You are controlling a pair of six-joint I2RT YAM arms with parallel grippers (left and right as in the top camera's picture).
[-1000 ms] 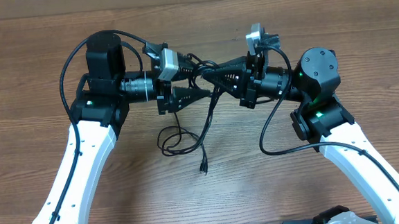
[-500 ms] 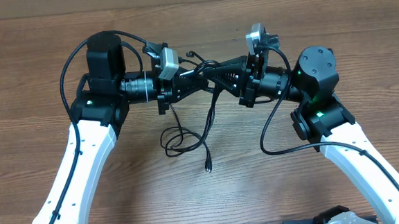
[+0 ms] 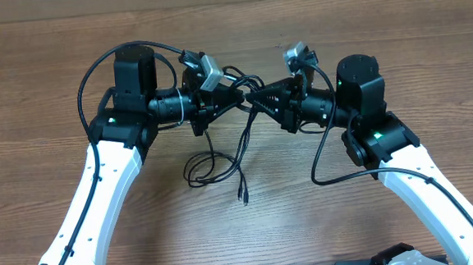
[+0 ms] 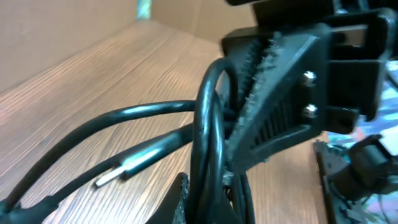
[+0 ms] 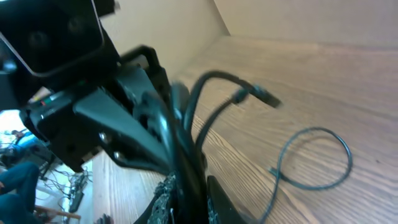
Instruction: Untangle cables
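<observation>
Looking from the near edge, the first thing on the table (image 3: 324, 226) is a small plug (image 3: 242, 199) at the end of one strand, lying loose between the two arms. Just past it, a couple of slack loops of the cables (image 4: 206, 143) rest on the wood, a bit left of centre. From there the strands climb to a knotty bunch held up off the table, pretty much dead centre. The left gripper (image 3: 236, 101) reaches in from the left, jaws clamped tight on that bunch. The right gripper (image 3: 253, 102) reaches in from the right, nearly tip to tip with it, jaws narrow with strands pinched between them. On the far side of the bunch a short end curls out into the air.
</observation>
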